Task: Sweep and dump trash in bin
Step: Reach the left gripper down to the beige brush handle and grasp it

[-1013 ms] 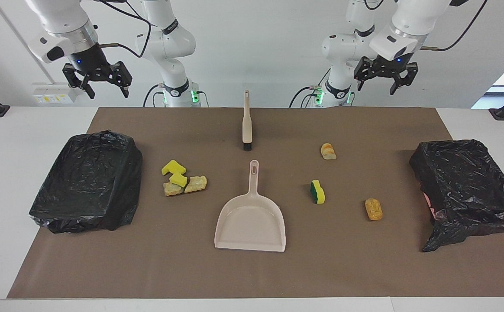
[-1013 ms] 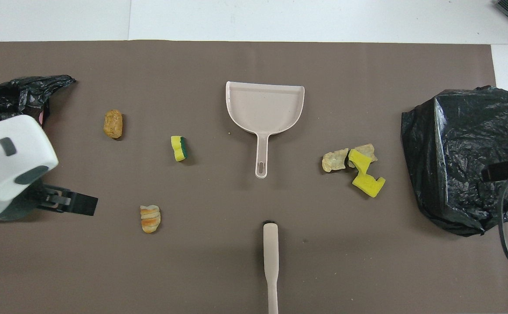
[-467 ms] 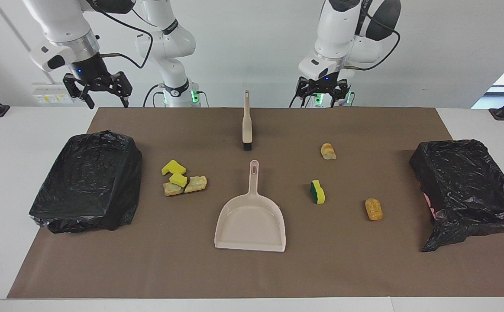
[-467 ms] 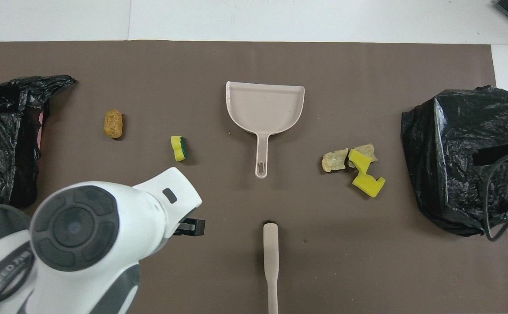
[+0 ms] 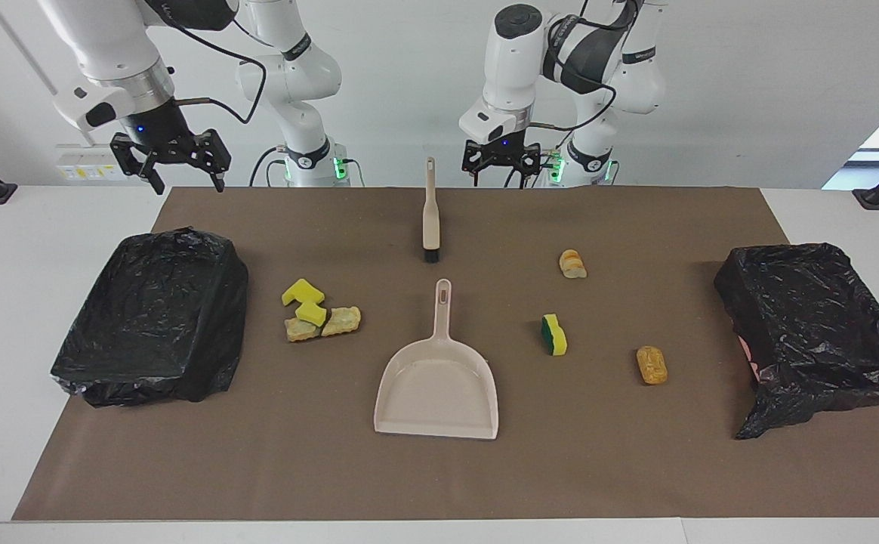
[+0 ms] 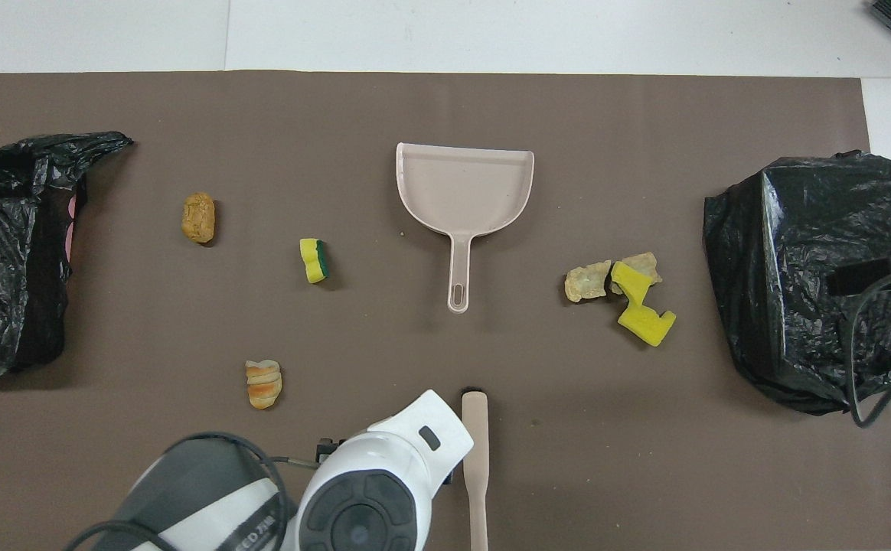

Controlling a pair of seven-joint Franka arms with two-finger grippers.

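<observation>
the left gripper [image 5: 501, 162] hangs in the air at the upper middle of the facing view, just beside the handle tip of the brush [image 5: 430, 215], over the edge of the brown mat [image 5: 636, 468] nearest the robots; its fingers are spread apart and hold nothing. the right gripper [image 5: 170, 155] is at the upper left of the same view, above the mat corner near the black-bagged bin [image 5: 152, 317], also released and empty. the trash lies all on the mat. a cluster of three pieces [image 5: 320, 311], one yellow sponge bit touching two tan lumps, is at the middle left of the facing view, between this bin and the beige dustpan [image 5: 438, 385]. a green-backed sponge [image 5: 553, 335], a striped bread-like lump [image 5: 572, 264] and an orange lump [image 5: 651, 365] are spread apart at the middle right, between the dustpan and the second bagged bin [image 5: 813, 332]. the dustpan is in the centre, its handle pointing up in the frame toward the brush, not touching it. in the overhead view the left arm covers the lower middle beside the brush handle [image 6: 474, 467].
</observation>
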